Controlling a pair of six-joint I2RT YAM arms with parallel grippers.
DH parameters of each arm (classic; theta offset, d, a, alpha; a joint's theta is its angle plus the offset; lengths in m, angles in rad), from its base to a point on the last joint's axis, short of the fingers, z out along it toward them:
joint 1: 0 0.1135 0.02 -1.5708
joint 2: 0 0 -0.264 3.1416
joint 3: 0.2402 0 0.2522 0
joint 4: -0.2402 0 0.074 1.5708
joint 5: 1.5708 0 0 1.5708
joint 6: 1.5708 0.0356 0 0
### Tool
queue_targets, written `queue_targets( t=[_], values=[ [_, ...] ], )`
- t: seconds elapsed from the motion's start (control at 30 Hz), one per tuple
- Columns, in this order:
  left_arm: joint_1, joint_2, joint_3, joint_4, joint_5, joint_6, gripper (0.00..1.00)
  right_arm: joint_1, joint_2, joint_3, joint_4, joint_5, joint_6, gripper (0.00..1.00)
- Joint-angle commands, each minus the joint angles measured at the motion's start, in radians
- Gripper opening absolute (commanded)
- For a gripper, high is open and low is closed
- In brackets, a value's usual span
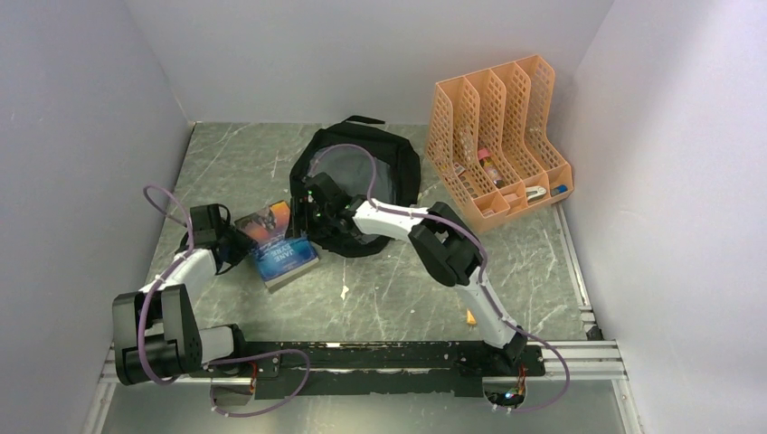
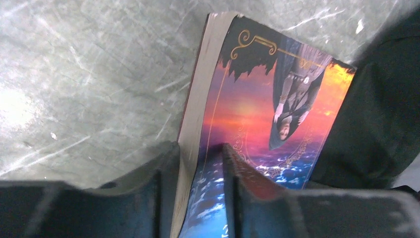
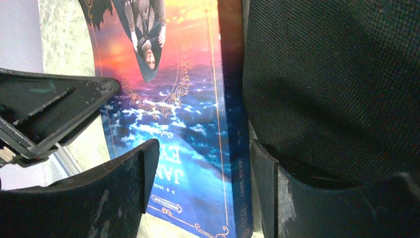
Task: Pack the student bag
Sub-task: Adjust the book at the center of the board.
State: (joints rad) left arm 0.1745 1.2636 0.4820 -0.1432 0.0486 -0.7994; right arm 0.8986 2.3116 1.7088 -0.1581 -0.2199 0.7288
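Black fabric student bag (image 1: 402,172) awaited the sunset-cover paperback (image 1: 276,240): left hand (image 2: 200,148) astride it, grip unclear; right hand (image 3: 204,146) spread; lifting seemed next.

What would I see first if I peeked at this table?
Probably the book with its glowing orange-and-blue cover, lying left of the middle with one edge between the fingers of the left hand. Next comes the big floppy black student bag right beside it, and the bright orange mesh organiser standing at the back right.
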Motion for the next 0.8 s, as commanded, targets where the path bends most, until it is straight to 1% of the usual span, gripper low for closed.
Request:
queue_targets(
  t=[0.0, 0.07, 0.13, 0.23, 0.3, 0.37, 0.47, 0.53, 0.57, 0.6, 0.7, 0.77],
  values=[
    [-0.068, 0.079, -0.043, -0.300, -0.027, 0.024, 0.47, -0.048, 0.069, -0.078, -0.156, 0.179, -0.080, 0.74],
    [-0.094, 0.086, -0.014, -0.344, -0.046, 0.018, 0.50, -0.051, 0.069, -0.077, -0.154, 0.147, -0.079, 0.74],
    [-0.113, 0.078, -0.001, -0.363, -0.047, 0.011, 0.49, -0.054, 0.068, -0.077, -0.156, 0.110, -0.073, 0.74],
    [-0.128, 0.056, -0.010, -0.357, -0.047, -0.003, 0.37, -0.053, 0.055, -0.090, -0.165, 0.119, -0.073, 0.76],
    [-0.130, 0.053, -0.026, -0.345, -0.047, -0.012, 0.31, -0.056, 0.039, -0.103, -0.170, 0.151, -0.082, 0.76],
    [-0.130, 0.064, -0.040, -0.336, -0.047, -0.016, 0.27, -0.061, 0.023, -0.116, -0.173, 0.182, -0.091, 0.77],
    [-0.130, 0.088, -0.057, -0.310, -0.039, -0.021, 0.25, -0.067, 0.012, -0.126, -0.187, 0.205, -0.109, 0.77],
    [-0.129, 0.103, -0.064, -0.295, -0.026, -0.022, 0.24, -0.070, 0.012, -0.130, -0.184, 0.156, -0.116, 0.76],
    [-0.130, 0.107, -0.065, -0.290, -0.023, -0.020, 0.22, -0.070, 0.015, -0.128, -0.180, 0.117, -0.118, 0.75],
    [-0.129, 0.112, -0.065, -0.287, -0.020, -0.018, 0.18, -0.070, 0.020, -0.125, -0.176, 0.066, -0.118, 0.74],
    [-0.129, 0.110, -0.067, -0.282, -0.021, -0.018, 0.15, -0.069, 0.050, -0.100, -0.172, -0.085, -0.114, 0.72],
    [-0.130, 0.107, -0.071, -0.277, -0.014, -0.019, 0.12, -0.066, 0.080, -0.078, -0.175, -0.139, -0.112, 0.72]
  ],
)
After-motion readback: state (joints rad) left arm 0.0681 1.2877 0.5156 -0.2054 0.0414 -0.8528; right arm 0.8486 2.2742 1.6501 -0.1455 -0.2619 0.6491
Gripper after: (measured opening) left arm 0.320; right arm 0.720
